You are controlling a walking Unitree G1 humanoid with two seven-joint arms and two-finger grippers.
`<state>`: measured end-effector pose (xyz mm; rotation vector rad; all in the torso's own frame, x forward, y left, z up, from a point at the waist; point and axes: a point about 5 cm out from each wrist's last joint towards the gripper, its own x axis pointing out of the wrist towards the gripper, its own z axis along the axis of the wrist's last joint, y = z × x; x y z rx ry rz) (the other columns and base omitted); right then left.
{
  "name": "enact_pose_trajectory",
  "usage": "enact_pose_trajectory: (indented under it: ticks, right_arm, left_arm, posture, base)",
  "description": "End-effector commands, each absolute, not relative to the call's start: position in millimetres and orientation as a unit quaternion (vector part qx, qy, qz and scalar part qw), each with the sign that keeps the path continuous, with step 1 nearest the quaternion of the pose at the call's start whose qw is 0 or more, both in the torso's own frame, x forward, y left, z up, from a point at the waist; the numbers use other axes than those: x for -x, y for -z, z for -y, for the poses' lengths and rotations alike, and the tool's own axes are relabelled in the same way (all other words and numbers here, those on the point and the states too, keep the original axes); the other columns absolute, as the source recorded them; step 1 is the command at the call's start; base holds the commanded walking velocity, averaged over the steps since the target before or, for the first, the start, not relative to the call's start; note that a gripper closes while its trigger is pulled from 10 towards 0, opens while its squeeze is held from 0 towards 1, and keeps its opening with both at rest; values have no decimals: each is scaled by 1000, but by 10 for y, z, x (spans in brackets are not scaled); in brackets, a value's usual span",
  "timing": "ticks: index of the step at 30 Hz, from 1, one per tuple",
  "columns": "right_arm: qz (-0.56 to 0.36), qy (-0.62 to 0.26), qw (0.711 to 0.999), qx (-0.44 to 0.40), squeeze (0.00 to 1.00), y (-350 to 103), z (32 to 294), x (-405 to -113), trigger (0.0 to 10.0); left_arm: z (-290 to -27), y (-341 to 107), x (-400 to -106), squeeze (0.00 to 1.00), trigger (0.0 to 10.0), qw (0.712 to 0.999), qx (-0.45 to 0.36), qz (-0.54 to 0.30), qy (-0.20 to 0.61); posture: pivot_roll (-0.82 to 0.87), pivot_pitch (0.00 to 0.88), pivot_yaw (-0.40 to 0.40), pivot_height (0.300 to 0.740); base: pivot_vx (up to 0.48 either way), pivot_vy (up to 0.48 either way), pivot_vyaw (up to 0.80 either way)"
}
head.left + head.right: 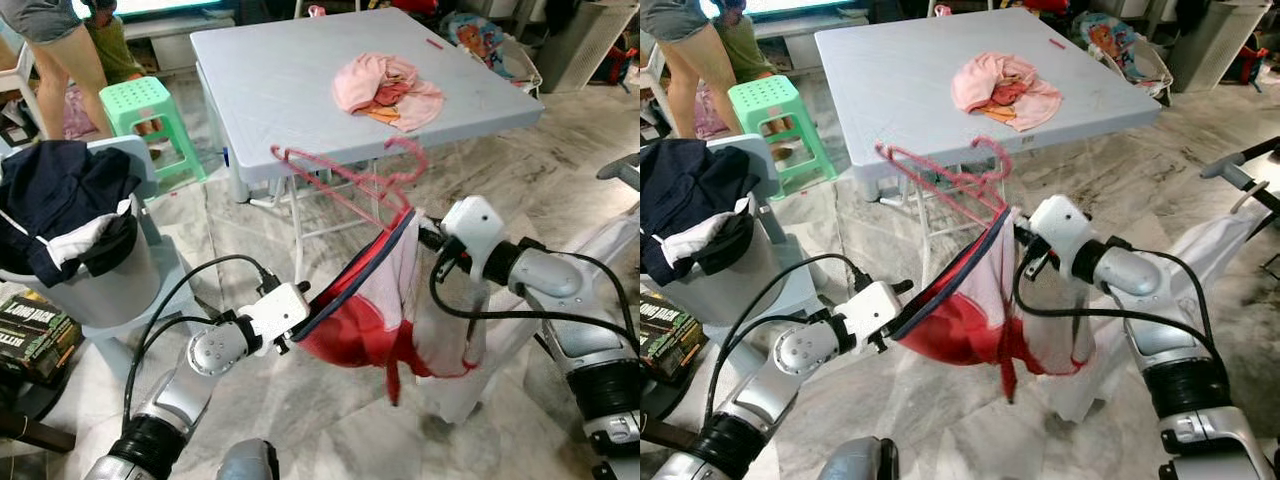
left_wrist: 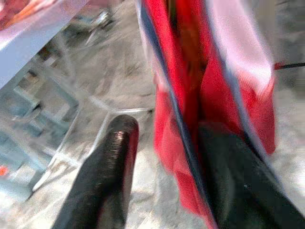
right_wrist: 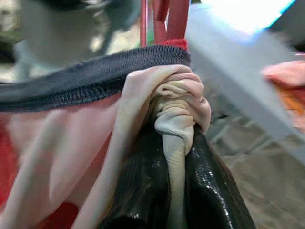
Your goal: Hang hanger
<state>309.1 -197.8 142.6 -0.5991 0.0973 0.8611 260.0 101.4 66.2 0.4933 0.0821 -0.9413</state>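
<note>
While two grippers share one load, the left eye view counts: one red-and-white shirt (image 1: pixel 385 310) stretched between them above the floor (image 1: pixel 330 420); one pink hanger (image 1: pixel 350 175) at the shirt's upper end, its hook reaching to the edge of one grey table (image 1: pixel 290 80); one pink cloth heap (image 1: pixel 388 92) on that table; one green stool (image 1: pixel 145 110); one grey bin (image 1: pixel 110 280) heaped with dark clothes (image 1: pixel 60 195); one person's legs (image 1: pixel 65 60) at the far left. Left gripper (image 1: pixel 292 338) meets the shirt's dark-trimmed lower hem. Right gripper (image 1: pixel 425 232) sits at the shirt's top, just beside the hanger.

Right eye view: same count, same layout. One hanger, in front of the table's near edge, one end tucked into the shirt by the right gripper.

Left wrist view: two black fingers (image 2: pixel 102 176), spread apart. One lies against the red cloth and its dark trim; the other stands clear in the air. No firm pinch can be made out.

Right wrist view: two black fingers (image 3: pixel 214 191) pressed together on a bunched white fold of the shirt. Dark trim runs across just beyond them, with the hanger's red bars rising behind it.
</note>
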Motion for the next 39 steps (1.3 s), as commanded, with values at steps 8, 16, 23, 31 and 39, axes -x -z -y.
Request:
enact_pose_trajectory:
  ticks: [8,16,23,31,39]
  right_arm:
    - [-105,-481,806,328,0,-1338,2053,-3099,10000]
    - [-171,-569,723,352,0,-1141,2106,-2931,10000]
    - [-167,-618,695,327,0,-1261,2117,-2893,10000]
    - [-165,-662,660,315,0,-1370,2088,-2825,10000]
    - [-177,-686,632,315,0,-1417,2114,-2764,10000]
  left_arm:
    - [-990,-733,-2368,1000,10000,803,-228,-41,549]
    - [-1075,-821,-2416,1000,10000,818,-203,-38,537]
    - [-1166,-779,-2432,1000,10000,817,-206,-58,535]
    - [-1177,-738,-2456,0,10000,810,-191,-78,549]
    - [-1071,-738,-2491,0,0,796,-171,-79,575]
  posture:
    - [12,0,-1,740]
    - [16,0,0,740]
    - [15,0,-1,740]
    - [6,0,-3,740]
    - [-4,0,-4,740]
  base:
    - [0,0,0]
    - [0,0,0]
    - [0,0,0]
    - [0,0,0]
    - [0,0,0]
